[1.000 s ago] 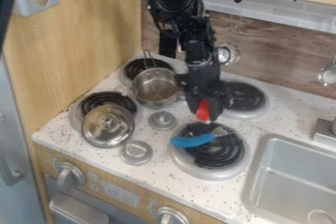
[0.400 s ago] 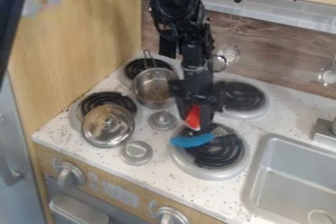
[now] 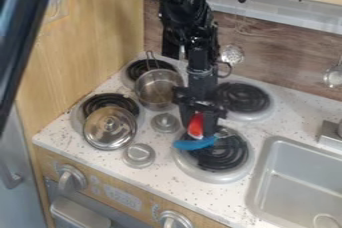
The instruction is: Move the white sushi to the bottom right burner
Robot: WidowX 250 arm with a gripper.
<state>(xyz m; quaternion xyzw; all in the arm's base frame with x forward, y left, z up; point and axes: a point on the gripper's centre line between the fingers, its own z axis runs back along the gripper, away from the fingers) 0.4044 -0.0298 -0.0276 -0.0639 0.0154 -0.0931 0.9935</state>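
Lower now, my gripper (image 3: 201, 131) grips a red item (image 3: 196, 123), prob. the sushi, near the btm-R burner's (image 3: 212, 176) upper-L edge.

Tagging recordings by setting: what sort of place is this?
Looks like a toy kitchen: a stovetop with coil burners, a sink beside it, and a metal pot.
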